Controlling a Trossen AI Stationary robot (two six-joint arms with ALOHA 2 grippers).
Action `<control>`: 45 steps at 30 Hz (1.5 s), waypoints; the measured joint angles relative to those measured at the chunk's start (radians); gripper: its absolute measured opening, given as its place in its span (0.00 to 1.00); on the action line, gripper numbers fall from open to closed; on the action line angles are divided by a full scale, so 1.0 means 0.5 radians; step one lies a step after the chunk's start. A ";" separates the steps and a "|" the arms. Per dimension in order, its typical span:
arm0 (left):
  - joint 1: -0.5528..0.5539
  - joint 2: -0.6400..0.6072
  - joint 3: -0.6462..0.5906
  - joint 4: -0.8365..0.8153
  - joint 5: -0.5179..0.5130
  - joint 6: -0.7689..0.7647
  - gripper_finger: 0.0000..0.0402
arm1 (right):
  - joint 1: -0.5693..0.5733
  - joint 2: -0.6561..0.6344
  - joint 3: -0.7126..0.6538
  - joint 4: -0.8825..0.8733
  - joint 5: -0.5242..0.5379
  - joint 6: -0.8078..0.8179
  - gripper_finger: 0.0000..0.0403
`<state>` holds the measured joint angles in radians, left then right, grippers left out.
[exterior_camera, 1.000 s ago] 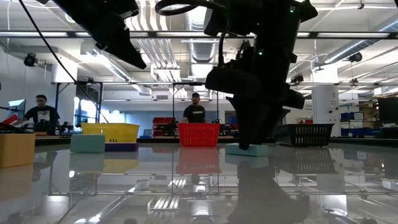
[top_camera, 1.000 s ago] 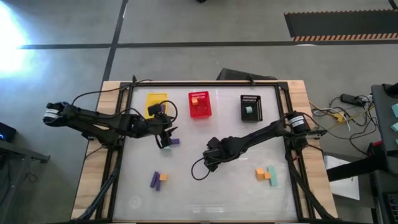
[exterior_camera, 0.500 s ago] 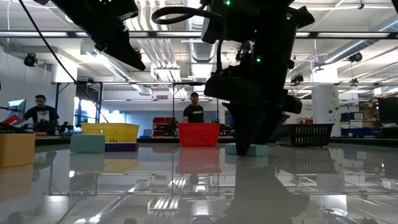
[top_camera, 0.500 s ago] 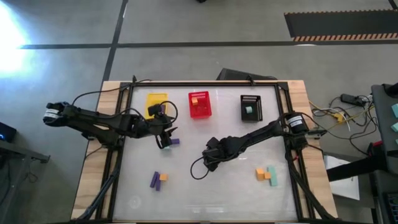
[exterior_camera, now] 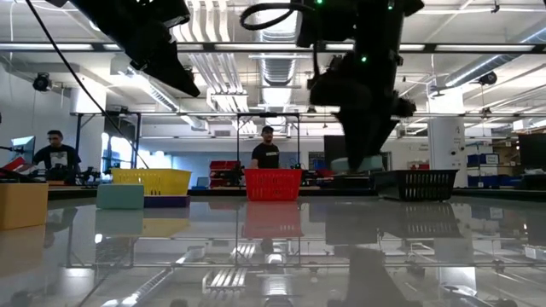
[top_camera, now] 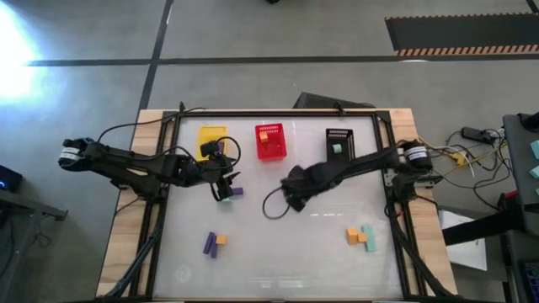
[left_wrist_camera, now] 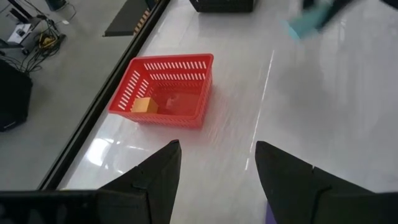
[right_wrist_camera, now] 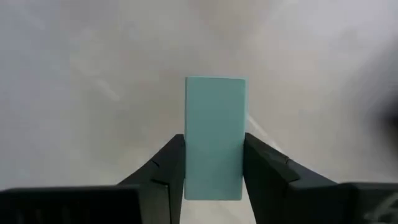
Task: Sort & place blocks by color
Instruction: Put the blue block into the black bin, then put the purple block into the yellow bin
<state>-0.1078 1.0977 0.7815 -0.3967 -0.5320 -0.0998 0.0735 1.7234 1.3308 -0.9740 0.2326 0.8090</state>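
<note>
The tabletop [top_camera: 278,252] is a glossy white panel in a wooden frame, reflecting the ceiling lights. Landmark: the red basket [top_camera: 270,141], at the far edge between the yellow basket [top_camera: 211,139] and the black basket [top_camera: 339,145].

The right hand [top_camera: 295,195] is raised near the red basket, toward the black one, clamped on a teal block [right_wrist_camera: 215,137]. The left hand [top_camera: 226,190] hangs in front of the yellow basket, fingers [left_wrist_camera: 155,183] apart, empty.

Purple and orange blocks [top_camera: 215,242] lie well in front of the yellow basket; orange and teal blocks [top_camera: 361,236] lie in front of the black basket.

Beyond: an industrial hall; two people [exterior_camera: 267,149] stand behind.
</note>
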 joint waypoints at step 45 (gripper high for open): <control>0.000 0.053 -0.002 0.016 0.001 0.001 0.48 | -1.030 -0.974 -0.845 0.516 0.059 -0.341 0.53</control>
<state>-0.1078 1.1241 0.7803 -0.3886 -0.5314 -0.0994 -0.4413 1.2363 0.9081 -0.7161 0.2622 0.6388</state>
